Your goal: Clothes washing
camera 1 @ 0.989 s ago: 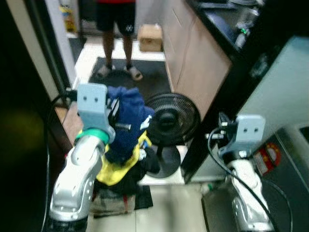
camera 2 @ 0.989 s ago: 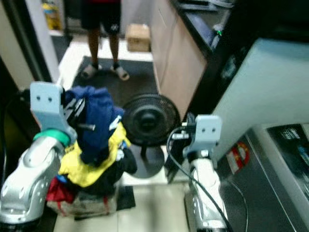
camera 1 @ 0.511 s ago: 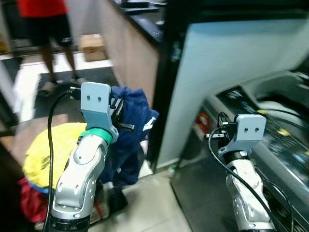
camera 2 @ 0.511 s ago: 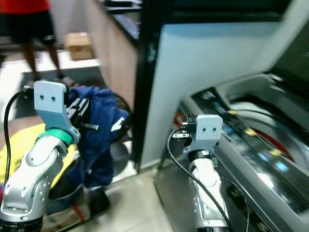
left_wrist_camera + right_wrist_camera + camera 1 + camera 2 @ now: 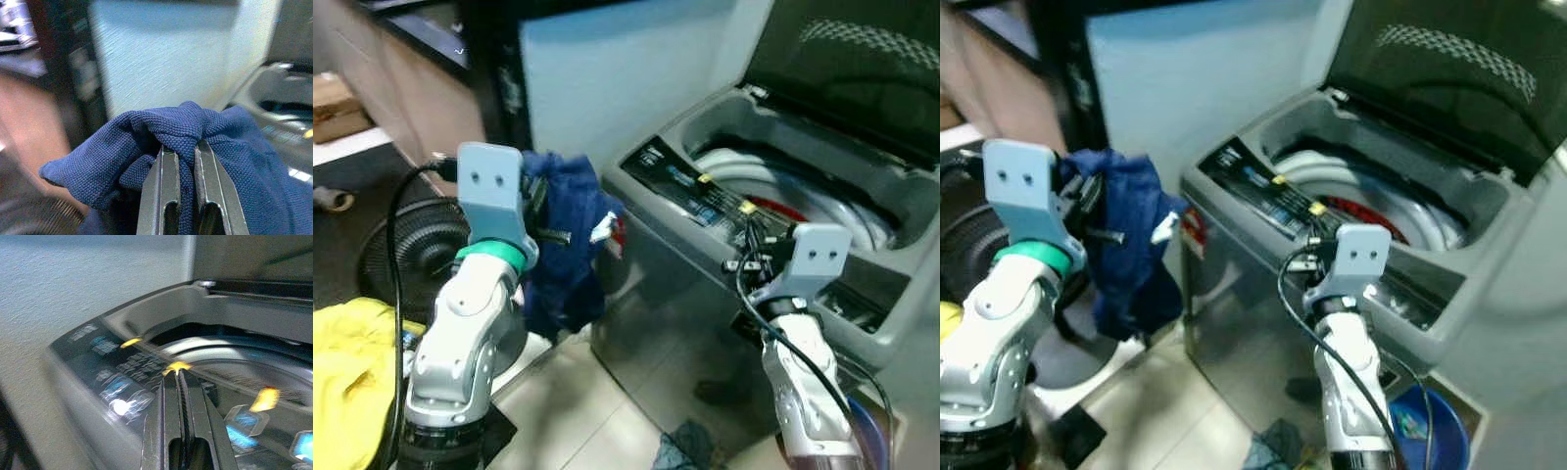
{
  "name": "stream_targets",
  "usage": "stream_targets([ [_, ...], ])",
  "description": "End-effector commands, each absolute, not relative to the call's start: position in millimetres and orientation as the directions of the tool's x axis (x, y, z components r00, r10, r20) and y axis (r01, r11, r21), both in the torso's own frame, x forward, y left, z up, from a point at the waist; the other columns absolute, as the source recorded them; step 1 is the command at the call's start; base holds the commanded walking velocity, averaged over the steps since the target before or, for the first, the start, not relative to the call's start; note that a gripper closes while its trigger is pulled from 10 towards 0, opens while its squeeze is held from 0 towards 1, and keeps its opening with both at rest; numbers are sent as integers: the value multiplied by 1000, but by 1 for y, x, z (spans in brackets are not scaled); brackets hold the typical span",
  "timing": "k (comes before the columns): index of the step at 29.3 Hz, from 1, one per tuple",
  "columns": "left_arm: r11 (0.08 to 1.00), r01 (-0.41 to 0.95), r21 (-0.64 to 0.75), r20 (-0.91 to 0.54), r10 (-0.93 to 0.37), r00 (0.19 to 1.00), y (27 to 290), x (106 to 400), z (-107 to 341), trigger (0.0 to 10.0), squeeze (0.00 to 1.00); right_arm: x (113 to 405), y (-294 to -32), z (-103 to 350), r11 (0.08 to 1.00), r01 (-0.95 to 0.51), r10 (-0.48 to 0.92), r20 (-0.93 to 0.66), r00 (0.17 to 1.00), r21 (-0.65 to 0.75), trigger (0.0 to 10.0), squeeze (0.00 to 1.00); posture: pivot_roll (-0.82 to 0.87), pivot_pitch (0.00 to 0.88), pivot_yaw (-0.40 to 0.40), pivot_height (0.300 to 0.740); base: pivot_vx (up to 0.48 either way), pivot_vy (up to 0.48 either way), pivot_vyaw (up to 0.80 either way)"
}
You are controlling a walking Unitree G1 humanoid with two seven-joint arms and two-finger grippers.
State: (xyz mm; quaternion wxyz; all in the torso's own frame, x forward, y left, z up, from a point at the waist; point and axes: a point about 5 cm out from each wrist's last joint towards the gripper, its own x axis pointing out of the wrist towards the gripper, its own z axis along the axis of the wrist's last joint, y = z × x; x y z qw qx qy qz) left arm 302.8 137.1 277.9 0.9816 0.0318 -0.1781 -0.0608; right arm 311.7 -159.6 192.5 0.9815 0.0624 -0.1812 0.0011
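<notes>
The washing machine stands ahead with its lid raised, its open drum at about two o'clock in the head views and its control panel along the near edge. A fan sits low at nine o'clock, with yellow clothing piled at eight o'clock. The step in hand looks like carrying a garment to the machine for loading: the left hand has its two fingers pinching a fold of the blue shirt, which hangs at ten o'clock, just beside the machine's front corner but not yet over the drum. The right hand is pressed together on nothing, held out over the control panel. The next move probably calls for lifting the shirt over the panel, above the drum opening, and only then spreading the fingers.
</notes>
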Motion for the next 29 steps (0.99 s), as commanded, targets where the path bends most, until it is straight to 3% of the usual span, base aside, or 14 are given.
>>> stream_targets([
  [1,991,108,82,390,-132,911,138,301,285,10000,0,310,-160,199,989,-31,-26,380,925,141,10000,0,89,14,16,740,0,0,-800],
  [4,991,100,91,422,-129,898,141,301,295,10000,0,311,-159,205,984,-42,-32,397,917,175,10000,0,89,14,16,740,0,0,-800],
  [8,992,67,107,483,-111,868,146,302,311,10000,0,316,-167,211,918,-52,-114,385,916,394,10000,0,94,10,18,740,0,0,-800],
  [10,991,61,117,491,-111,864,146,303,313,10000,0,316,-168,213,915,-63,-109,396,912,398,10000,0,94,10,18,740,0,0,-800],
  [16,991,51,125,497,-107,861,146,303,313,10000,0,313,-159,220,928,-125,-45,440,897,351,10000,0,95,10,19,740,0,0,-713],
  [22,992,33,121,501,-90,861,146,307,313,10000,0,305,-129,241,939,-271,121,531,838,213,10000,0,95,10,19,740,461,0,0],
  [29,992,41,118,504,-95,858,144,308,312,10000,0,304,-123,250,938,-309,175,549,817,159,10000,0,93,9,13,740,465,0,0],
])
